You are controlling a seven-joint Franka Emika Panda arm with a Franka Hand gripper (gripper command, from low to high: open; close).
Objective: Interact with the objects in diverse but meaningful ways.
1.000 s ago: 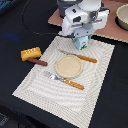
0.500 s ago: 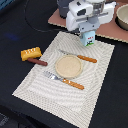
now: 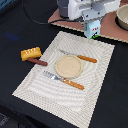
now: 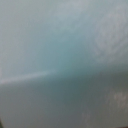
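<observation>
In the exterior view my gripper (image 3: 91, 24) hangs above the far edge of the placemat, shut on the white-and-light-blue carton (image 3: 92, 33), whose green mark faces the camera. The carton is clear of the mat. A pale blue blurred surface, the carton (image 4: 64, 64) held close to the lens, fills the whole wrist view. The yellow scored bread loaf (image 3: 31, 52) lies on the dark table at the exterior view's left, with the brown sausage (image 3: 37, 61) just in front of it. A round bowl (image 3: 123, 17) is cut off at the upper right corner.
A striped cream placemat (image 3: 100, 95) carries a round tan plate (image 3: 68, 66), an orange-handled knife (image 3: 80, 57) behind it and an orange-handled fork (image 3: 64, 80) in front. A brown board (image 3: 67, 22) lies under the arm at the back.
The gripper with the carton has moved up and toward the exterior view's right, away from the plate. The loaf, sausage, plate and cutlery have not moved.
</observation>
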